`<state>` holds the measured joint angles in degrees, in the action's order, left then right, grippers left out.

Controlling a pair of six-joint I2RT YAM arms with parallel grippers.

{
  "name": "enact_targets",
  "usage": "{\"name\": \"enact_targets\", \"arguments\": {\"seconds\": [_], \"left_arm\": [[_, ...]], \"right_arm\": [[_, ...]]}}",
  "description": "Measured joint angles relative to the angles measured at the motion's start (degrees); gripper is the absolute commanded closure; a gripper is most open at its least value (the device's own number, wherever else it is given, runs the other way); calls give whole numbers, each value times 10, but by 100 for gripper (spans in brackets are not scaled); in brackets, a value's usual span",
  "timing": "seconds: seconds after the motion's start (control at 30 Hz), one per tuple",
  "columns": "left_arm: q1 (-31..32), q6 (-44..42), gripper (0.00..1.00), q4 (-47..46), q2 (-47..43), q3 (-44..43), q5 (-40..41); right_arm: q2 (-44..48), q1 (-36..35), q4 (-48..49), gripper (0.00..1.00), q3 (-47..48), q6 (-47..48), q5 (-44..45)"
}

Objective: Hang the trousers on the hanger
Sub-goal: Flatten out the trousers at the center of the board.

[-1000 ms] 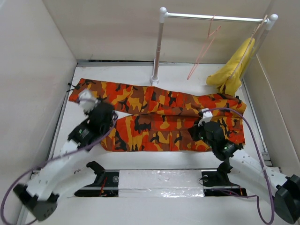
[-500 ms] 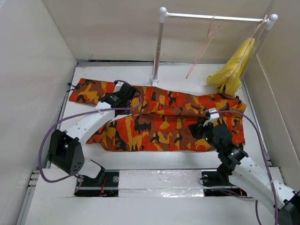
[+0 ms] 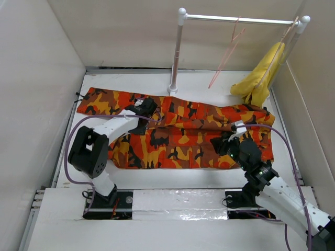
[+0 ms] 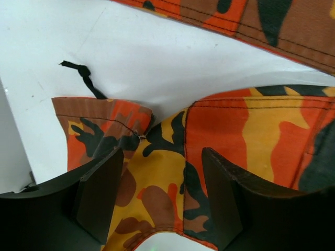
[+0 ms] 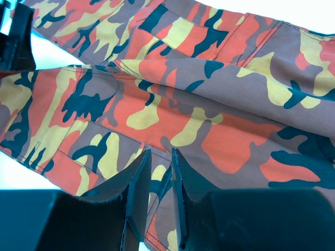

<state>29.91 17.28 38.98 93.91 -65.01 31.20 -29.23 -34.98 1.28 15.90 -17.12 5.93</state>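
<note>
Nearest the bottom of the overhead frame, my right gripper [image 3: 231, 140] sits over the waist end of the trousers [image 3: 178, 130], low and right of centre. A second ago its fingers were nearly together. Now they stand a narrow slit apart, with printed cloth showing through the slit and nothing pinched, so I judge that it has let go.

My left arm has changed most. It was higher above the trousers, and it has come down, so that my left gripper [image 3: 142, 107] now hangs above the split between the two legs. Its jaws have spread wide. In its wrist view the fingers stand well apart over a fold of camouflage, and a cuff with a black drawstring [image 4: 84, 74] lies at the left. I cannot tell whether the tips touch the cloth.

So neither hand holds anything. I judge the task to be at its start, with me between grips and choosing where to take hold.

The trousers lie flat across the middle of the white table [image 3: 152, 83], cuffs to the left and waist to the right.

Farther back, in the upper right of the frame, the hanger [image 3: 226, 55] hangs tilted on the white rail stand [image 3: 177, 52], well apart from the trousers. A yellow cloth [image 3: 261, 76] droops from the rail's right end just beside it, with its tail touching the waist corner. The stand's post rises right at the far leg's edge. Both could crowd my reach to the hanger.
</note>
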Motion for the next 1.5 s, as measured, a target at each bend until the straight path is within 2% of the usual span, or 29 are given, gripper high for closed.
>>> {"name": "enact_targets", "arguments": {"seconds": [0.27, 0.43, 0.77, 0.87, 0.97, 1.0, 1.03, 1.13, 1.33, 1.5], "left_arm": [[0, 19, 46, 1, 45, 1, 56], [-4, 30, 55, 2, 47, 1, 80], [-9, 47, 56, 10, 45, 19, 94], [-14, 52, 64, 12, 45, 23, 93], [-22, 58, 83, 12, 45, 25, 90], [-23, 61, 95, 11, 45, 26, 90], [-24, 64, 99, 10, 45, 28, 91], [-26, 70, 100, 5, 37, 43, 92], [-26, 90, 100, -2, -56, 53, 90], [-27, 138, 100, -15, -248, 24, 108]], "right_arm": [[0, 0, -5, 71, 0, 0, -2], [0, 0, -5, 71, 0, 0, -3], [0, 0, -5, 71, -3, 0, -3], [0, 0, -6, 71, -8, 0, -3], [0, 0, -9, 71, -9, 0, -3], [0, 0, -9, 71, -9, 0, -3], [0, 0, -9, 71, -9, 0, -3], [-1, 0, -9, 71, -9, 0, -4], [-9, 0, -9, 71, -9, 0, -2], [-11, 0, -10, 88, -9, -2, 11]]}}
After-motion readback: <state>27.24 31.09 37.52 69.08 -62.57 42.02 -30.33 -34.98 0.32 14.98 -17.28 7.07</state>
